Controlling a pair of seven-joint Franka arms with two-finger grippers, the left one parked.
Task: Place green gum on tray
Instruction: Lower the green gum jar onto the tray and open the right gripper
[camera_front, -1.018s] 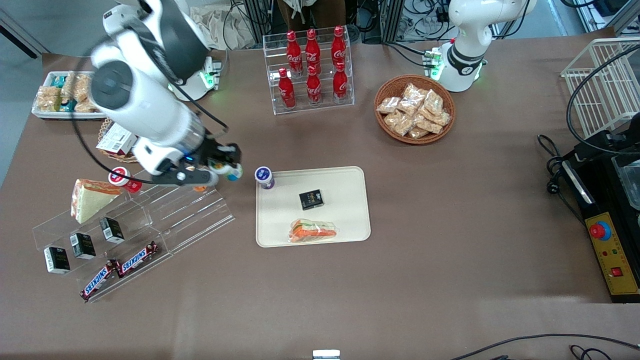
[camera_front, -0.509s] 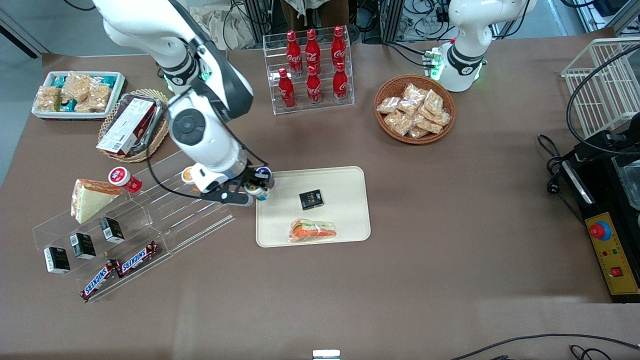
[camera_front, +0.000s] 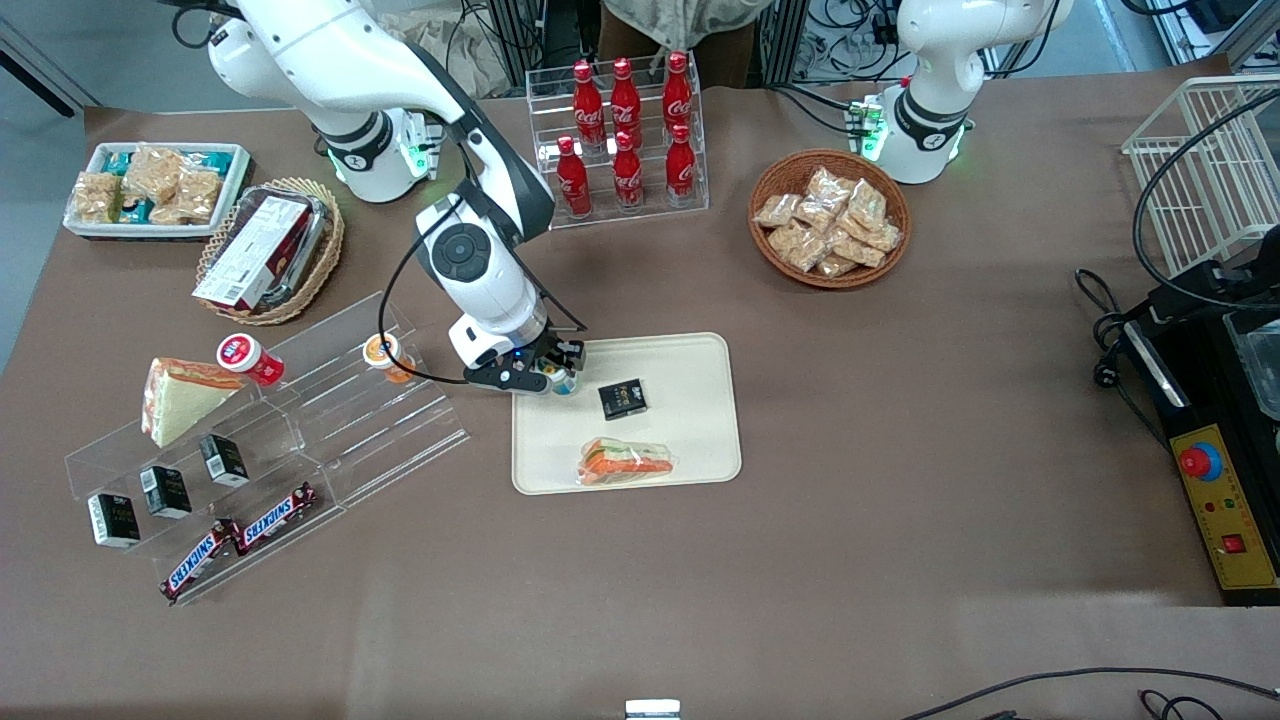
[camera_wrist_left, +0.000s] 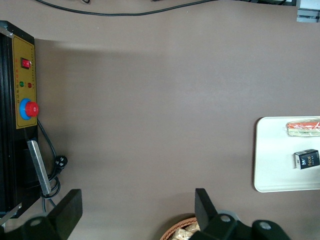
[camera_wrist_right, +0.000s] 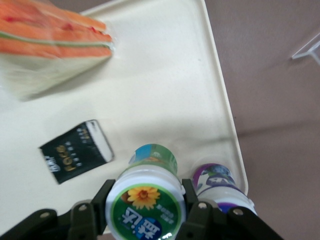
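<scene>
The gripper (camera_front: 556, 374) hangs over the corner of the tray (camera_front: 690, 440) that is far from the front camera and toward the working arm's end of the bench (camera_front: 900, 520). Its jaws are closed on the green gum (camera_wrist_right: 145, 204), one on each side of the lid. The lid is green and white with a yellow flower on it. The bottle stands upright in the jaws, over the cream tray (camera_wrist_right: 165, 90). I cannot tell if its bottom touches the tray.

Just beside the green gum is a purple-lidded bottle (camera_wrist_right: 216, 182). It stands in the same corner of the tray, close to the rim.

A small black box (camera_front: 622, 398) lies flat on the tray, near the gripper. A wrapped sandwich (camera_front: 627, 462) lies on the tray too, nearer to the front camera than the black box.

An orange-lidded bottle (camera_front: 384, 354) sits on a clear plastic rack (camera_front: 330, 430), toward the working arm's end of the bench. A red-lidded bottle (camera_front: 246, 358) sits on the same rack, farther toward that end.
</scene>
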